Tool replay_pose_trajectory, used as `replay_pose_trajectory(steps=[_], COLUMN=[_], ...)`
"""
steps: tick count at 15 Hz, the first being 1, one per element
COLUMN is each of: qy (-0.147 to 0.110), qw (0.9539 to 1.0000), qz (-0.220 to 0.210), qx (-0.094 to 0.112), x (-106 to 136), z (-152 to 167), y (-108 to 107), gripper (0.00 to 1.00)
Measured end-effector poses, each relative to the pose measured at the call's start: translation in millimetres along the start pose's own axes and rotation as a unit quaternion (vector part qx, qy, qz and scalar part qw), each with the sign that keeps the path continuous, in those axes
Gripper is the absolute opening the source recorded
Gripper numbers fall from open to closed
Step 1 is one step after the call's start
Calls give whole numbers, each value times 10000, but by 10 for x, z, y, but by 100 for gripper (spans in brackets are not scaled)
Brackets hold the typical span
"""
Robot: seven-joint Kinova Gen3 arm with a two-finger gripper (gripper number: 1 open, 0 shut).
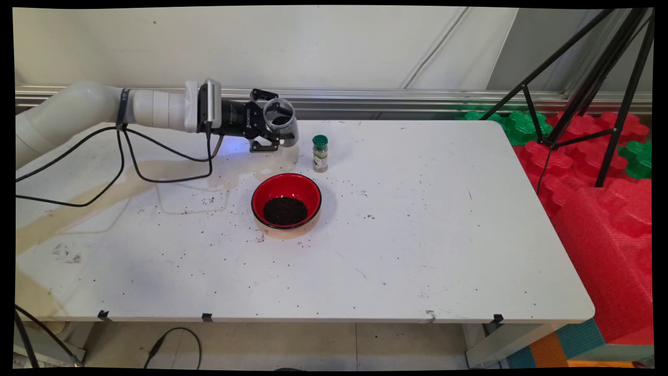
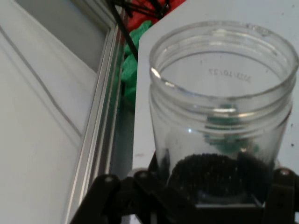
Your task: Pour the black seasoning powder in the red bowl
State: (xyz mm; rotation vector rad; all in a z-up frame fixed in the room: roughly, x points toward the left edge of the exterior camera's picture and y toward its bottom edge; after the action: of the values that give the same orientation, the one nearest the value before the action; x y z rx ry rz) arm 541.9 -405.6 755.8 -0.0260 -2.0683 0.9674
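My gripper (image 1: 274, 131) is shut on a clear glass jar (image 1: 282, 121), held above the table's far side with its open mouth turned toward the camera. In the hand view the glass jar (image 2: 219, 112) fills the right half of the frame, with a small heap of dark grains in its lower part between the black linkage. Just in front of and below the jar, a red bowl (image 1: 286, 200) with a black rim sits on the table holding a pile of dark grains. A small spice bottle (image 1: 320, 153) with a green cap stands upright to the right of the jar.
Dark grains lie scattered on the white table (image 1: 417, 250) around the bowl. Black cables hang from the arm at the left. A black tripod (image 1: 600, 83) and red and green foam blocks (image 1: 600, 172) stand beyond the table's right edge.
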Motion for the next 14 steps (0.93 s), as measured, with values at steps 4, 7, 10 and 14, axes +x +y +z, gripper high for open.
replay_pose_trajectory(steps=[4, 7, 10, 14], qy=[-51, -81, -110, -145], qw=[9990, 9972, 9940, 9871], qz=[436, 749, 1091, 1592], qx=[22, 29, 34, 32], x=[20, 32, 42, 57], z=[-3, -6, -10, -9], y=[41, 68, 95, 130], gripper=[0, 0, 0, 0])
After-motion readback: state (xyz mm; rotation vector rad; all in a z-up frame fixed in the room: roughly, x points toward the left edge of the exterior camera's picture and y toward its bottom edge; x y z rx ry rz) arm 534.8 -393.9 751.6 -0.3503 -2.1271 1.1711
